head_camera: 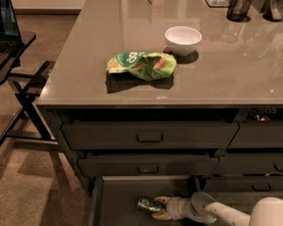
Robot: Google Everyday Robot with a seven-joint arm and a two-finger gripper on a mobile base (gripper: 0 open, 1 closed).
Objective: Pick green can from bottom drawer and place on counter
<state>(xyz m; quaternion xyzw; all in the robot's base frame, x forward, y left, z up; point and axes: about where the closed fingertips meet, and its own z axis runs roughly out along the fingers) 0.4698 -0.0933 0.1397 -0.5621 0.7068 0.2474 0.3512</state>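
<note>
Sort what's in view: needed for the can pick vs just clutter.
Job: green can, lying in the open bottom drawer; claw, at the can's right end; counter, the drop spot.
Clutter: snack bag and white bowl on the counter; mesh cup near its back edge; laptop off to the left.

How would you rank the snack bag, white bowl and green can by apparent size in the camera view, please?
1. snack bag
2. white bowl
3. green can, clearly smallest, lying in the bottom drawer at the gripper.
The drawer's distance from the camera differs, so true sizes may differ.
</note>
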